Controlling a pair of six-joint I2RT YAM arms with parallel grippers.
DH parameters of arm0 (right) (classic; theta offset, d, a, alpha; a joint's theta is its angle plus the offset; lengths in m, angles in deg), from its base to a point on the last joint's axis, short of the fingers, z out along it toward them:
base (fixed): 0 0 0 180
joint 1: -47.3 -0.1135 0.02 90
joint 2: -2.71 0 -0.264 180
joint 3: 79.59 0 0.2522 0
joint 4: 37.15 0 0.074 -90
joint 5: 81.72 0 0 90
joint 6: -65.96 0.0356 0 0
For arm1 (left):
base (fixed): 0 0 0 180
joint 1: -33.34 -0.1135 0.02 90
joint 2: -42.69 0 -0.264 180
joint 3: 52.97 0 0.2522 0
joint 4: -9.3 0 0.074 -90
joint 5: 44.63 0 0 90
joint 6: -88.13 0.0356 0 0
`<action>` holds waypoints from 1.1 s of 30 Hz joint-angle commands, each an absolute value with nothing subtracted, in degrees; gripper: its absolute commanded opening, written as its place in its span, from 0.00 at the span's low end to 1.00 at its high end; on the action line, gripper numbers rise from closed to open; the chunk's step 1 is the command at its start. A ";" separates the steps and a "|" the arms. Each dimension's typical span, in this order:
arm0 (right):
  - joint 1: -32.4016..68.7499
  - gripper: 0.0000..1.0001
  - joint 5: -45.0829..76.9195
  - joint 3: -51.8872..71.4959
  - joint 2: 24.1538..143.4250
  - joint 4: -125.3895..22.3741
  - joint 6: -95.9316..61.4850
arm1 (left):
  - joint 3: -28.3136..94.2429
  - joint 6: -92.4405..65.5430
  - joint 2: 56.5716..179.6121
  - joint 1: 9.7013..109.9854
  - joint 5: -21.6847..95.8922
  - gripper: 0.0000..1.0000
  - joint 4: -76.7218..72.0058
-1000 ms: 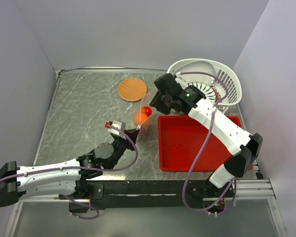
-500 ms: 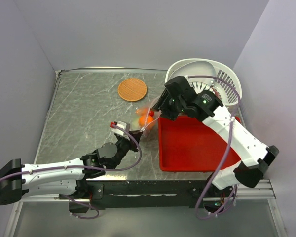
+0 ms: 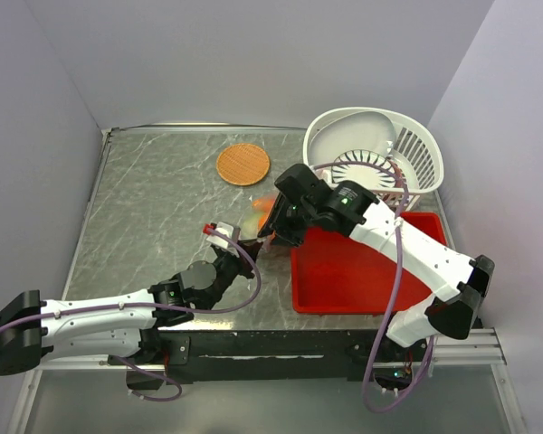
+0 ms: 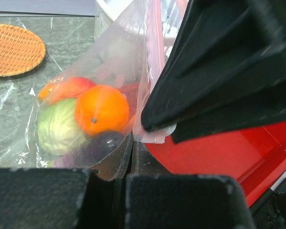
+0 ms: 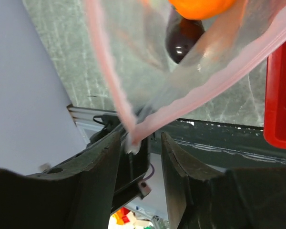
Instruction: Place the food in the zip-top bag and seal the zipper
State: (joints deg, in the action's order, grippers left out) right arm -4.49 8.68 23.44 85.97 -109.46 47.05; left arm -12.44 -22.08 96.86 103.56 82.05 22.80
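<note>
The clear zip-top bag (image 4: 114, 62) hangs between my two grippers. It holds an orange ball (image 4: 101, 109), a pale green cabbage ball (image 4: 57, 126), an orange-red fruit (image 4: 69, 88) and a dark purple piece (image 4: 93, 145). My left gripper (image 4: 130, 143) is shut on the bag's lower corner, seen in the top view (image 3: 243, 247). My right gripper (image 5: 139, 143) (image 3: 273, 231) is open and straddles the pinkish zipper (image 5: 205, 93) at that same corner, right above the left gripper. The mouth gapes apart further along.
A red tray (image 3: 362, 271) lies right of the bag under my right arm. A white slotted basket (image 3: 416, 149) stands at the back right. A flat orange-brown disc (image 3: 242, 164) lies behind the bag.
My right gripper has come toward the near side along the bag's mouth, ending close to the left gripper. The bag's filled part has stayed about where it was. The left gripper keeps its hold.
</note>
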 commanded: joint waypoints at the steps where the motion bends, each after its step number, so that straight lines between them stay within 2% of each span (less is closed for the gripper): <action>1: -4.91 0.46 9.59 20.31 82.25 -104.45 50.58 | -9.94 -21.56 97.09 103.74 80.96 0.01 26.65; 4: -4.82 0.40 10.38 18.37 81.99 -103.30 51.55 | -9.85 -21.64 97.61 103.74 80.70 0.01 26.83; 12: -4.29 0.36 8.98 16.53 80.93 -102.24 53.22 | -9.85 -21.56 97.53 103.74 80.43 0.01 26.91; 13: -4.12 0.32 8.72 16.35 80.67 -101.98 53.30 | -9.94 -21.56 97.44 103.66 80.43 0.01 26.92; 17: -3.06 0.26 8.72 14.86 79.88 -101.63 53.66 | -10.02 -21.64 97.62 103.74 80.35 0.01 27.00; 33: 0.01 0.17 6.17 12.57 77.68 -101.98 54.18 | -10.20 -20.94 96.92 103.74 79.91 0.01 27.09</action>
State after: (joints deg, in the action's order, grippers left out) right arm -2.00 10.41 13.22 80.81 -101.81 53.50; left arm -12.40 -22.05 97.93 103.56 80.11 24.05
